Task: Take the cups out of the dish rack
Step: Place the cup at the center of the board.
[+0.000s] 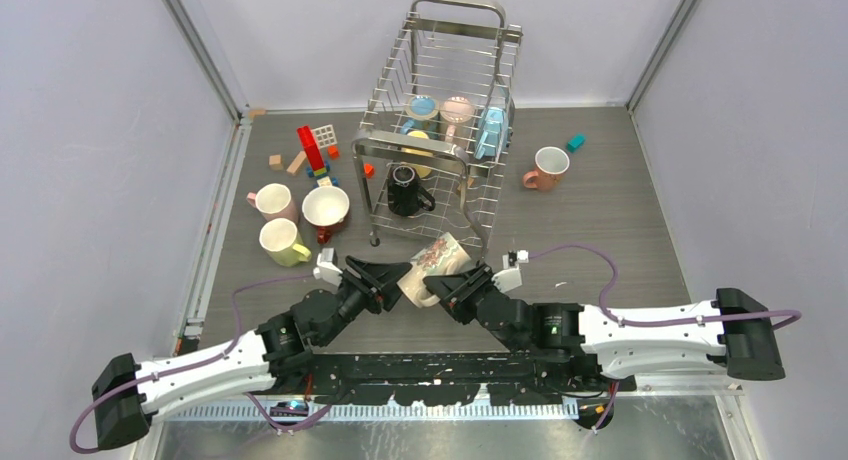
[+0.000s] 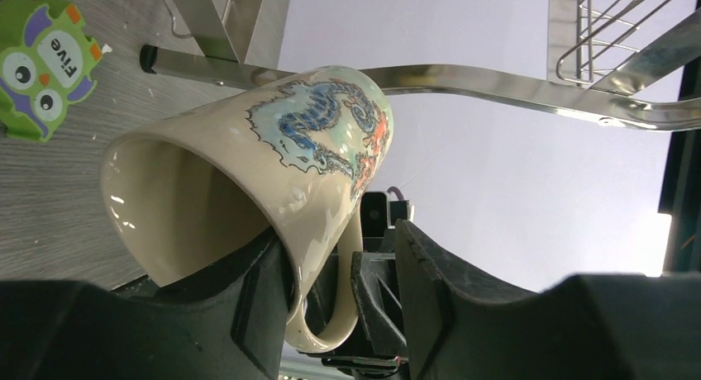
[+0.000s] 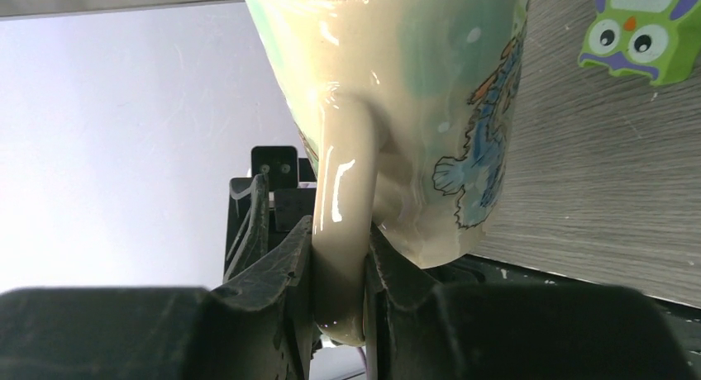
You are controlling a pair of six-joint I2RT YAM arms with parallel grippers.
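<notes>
A cream mug with a blue and red picture (image 1: 432, 264) hangs tilted in the air in front of the dish rack (image 1: 458, 0). My right gripper (image 1: 445, 283) is shut on its handle (image 3: 339, 231). My left gripper (image 1: 395, 285) is open; one finger (image 2: 256, 297) is inside the rim and the other (image 2: 430, 297) stands apart from the handle. The rack holds a black mug (image 1: 405, 190), a yellow one (image 1: 420, 145), a pink one (image 1: 457, 108) and light blue ones (image 1: 492, 130). On the table stand a salmon mug (image 1: 547, 167), a pale pink one (image 1: 273, 201), a dark red one (image 1: 325, 209) and a yellow one (image 1: 283, 242).
Toy blocks (image 1: 312, 148) lie left of the rack and a teal block (image 1: 575, 142) lies at the far right. A green owl packet (image 2: 45, 62) lies on the table under the mug. The rack's lower bar (image 2: 496, 83) is just beyond the mug. Walls enclose the table.
</notes>
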